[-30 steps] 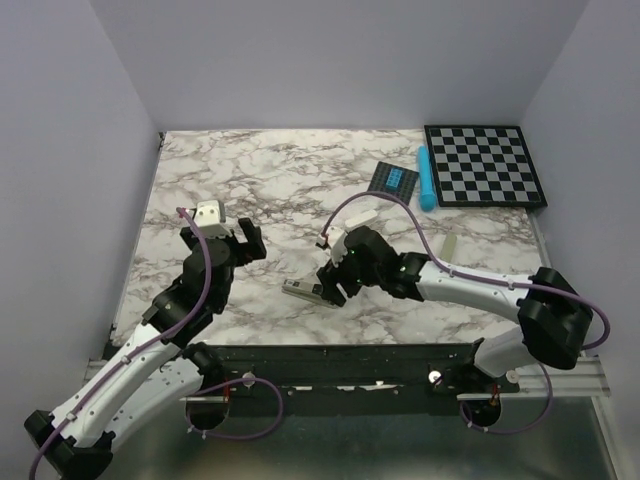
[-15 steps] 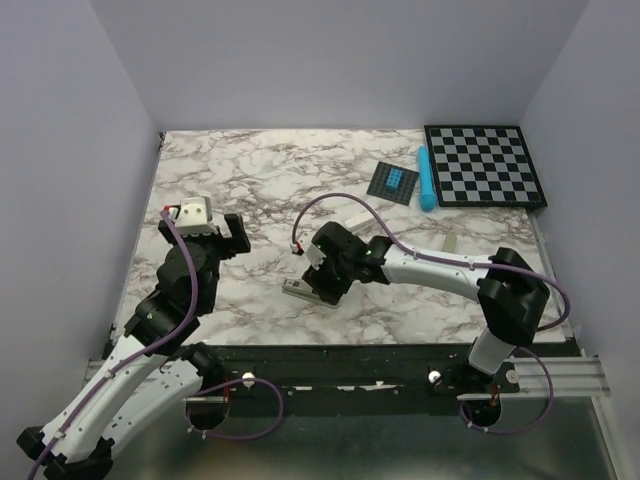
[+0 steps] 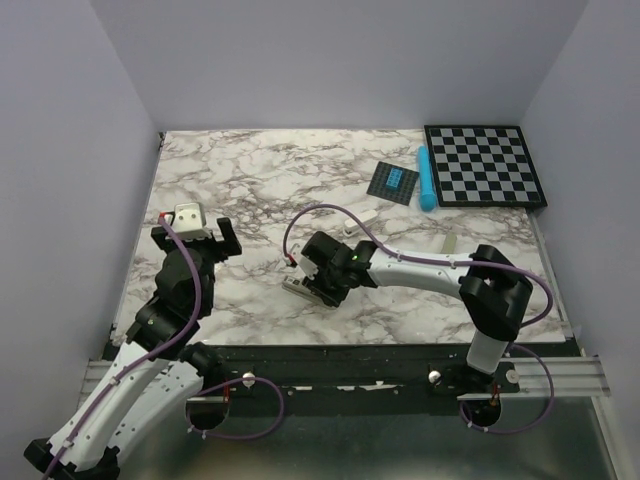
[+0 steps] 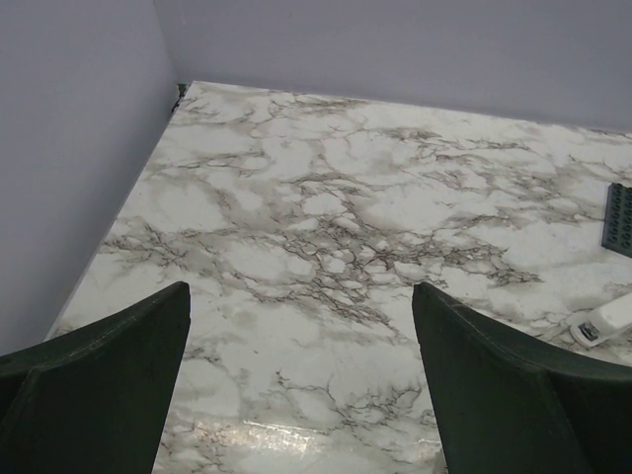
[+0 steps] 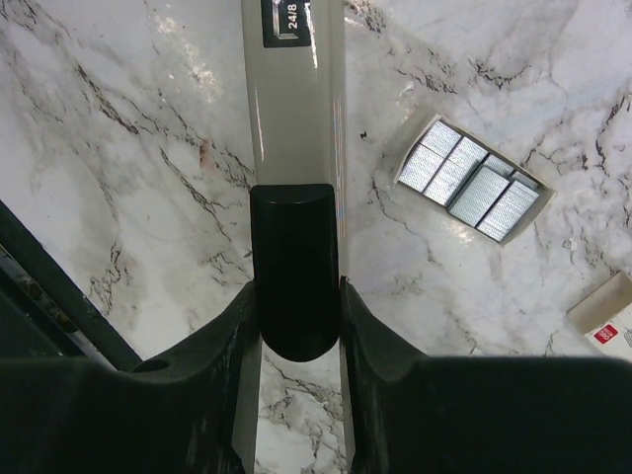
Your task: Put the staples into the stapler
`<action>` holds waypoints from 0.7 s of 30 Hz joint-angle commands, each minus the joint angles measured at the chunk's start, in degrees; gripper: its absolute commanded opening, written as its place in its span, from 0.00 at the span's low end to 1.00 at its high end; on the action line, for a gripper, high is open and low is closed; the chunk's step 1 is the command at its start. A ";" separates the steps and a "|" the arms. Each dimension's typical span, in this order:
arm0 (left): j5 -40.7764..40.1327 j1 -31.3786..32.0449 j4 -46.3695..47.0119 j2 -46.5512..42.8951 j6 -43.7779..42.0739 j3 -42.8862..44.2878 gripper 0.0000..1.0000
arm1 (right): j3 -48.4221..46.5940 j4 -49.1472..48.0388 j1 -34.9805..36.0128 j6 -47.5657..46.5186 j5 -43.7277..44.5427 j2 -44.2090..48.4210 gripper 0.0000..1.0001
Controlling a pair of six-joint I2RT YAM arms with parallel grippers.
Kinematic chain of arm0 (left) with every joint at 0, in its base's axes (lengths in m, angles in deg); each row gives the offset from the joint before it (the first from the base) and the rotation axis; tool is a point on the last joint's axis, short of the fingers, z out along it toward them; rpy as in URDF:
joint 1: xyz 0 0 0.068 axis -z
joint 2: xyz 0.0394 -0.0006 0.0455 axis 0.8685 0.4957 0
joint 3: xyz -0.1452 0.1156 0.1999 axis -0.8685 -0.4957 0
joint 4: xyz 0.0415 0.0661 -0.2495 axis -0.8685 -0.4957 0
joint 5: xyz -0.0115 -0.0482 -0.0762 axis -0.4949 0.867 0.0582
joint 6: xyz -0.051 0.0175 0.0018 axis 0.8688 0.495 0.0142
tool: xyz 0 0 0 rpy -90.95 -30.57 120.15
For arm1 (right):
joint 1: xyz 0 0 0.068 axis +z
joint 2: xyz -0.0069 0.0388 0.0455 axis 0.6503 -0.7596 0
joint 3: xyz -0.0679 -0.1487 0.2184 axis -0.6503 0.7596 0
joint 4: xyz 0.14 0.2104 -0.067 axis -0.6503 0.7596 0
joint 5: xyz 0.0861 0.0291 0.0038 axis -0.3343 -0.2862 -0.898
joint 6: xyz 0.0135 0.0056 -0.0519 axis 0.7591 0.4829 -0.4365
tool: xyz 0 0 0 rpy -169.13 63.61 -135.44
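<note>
The stapler [image 5: 294,118] lies on the marble table, a silvery channel with a "24/8" label and a black end piece. My right gripper [image 5: 296,296] is shut on its black end, one finger on each side. In the top view the gripper [image 3: 320,283] covers the stapler [image 3: 297,288] near the table's front middle. The staples [image 5: 469,184] lie as several silvery strips in a small open white box just right of the stapler. In the top view they are hidden by the arm. My left gripper [image 4: 301,336] is open and empty above bare table at the left [image 3: 192,238].
A white oblong block [image 3: 362,218] lies behind the right arm and also shows in the left wrist view [image 4: 604,321]. A beige bar [image 3: 450,245] lies to the right. A dark blue-topped plate [image 3: 393,181], a blue tube [image 3: 426,178] and a checkerboard [image 3: 484,165] sit at the back right.
My left gripper has swung left, away from the middle of the table. My right wrist has lowered onto the stapler, which has stayed about where it was.
</note>
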 commanded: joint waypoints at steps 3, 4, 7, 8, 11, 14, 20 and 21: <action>1.27 -1.90 1.23 -0.47 -0.89 -0.79 0.99 | 2.26 -1.16 0.83 0.38 1.43 -5.04 0.07; 1.62 -2.07 1.23 -0.47 -0.80 -0.88 0.99 | 2.35 -1.16 0.92 0.47 3.08 -5.66 0.05; 2.94 -2.95 1.40 -0.12 -0.45 -0.97 0.99 | 2.18 -0.90 1.36 1.61 4.15 -8.03 0.03; 3.64 -3.21 1.49 -0.03 -0.36 -0.97 0.99 | 2.09 -0.90 1.53 2.13 4.24 -8.48 0.03; 4.52 -4.18 1.58 0.41 -0.10 -1.05 0.99 | 1.47 -0.11 1.80 3.45 5.65 -10.24 0.02; 5.75 -5.24 1.58 0.76 0.43 -1.06 0.99 | 1.21 0.41 1.98 4.86 6.70 -11.73 0.01; 7.42 -6.64 1.58 0.67 1.05 -1.23 0.99 | 0.07 2.78 3.38 7.58 9.95 -15.07 0.01; 7.69 -6.82 1.58 0.67 1.14 -1.23 0.99 | -0.81 3.31 3.73 7.76 10.74 -16.21 0.01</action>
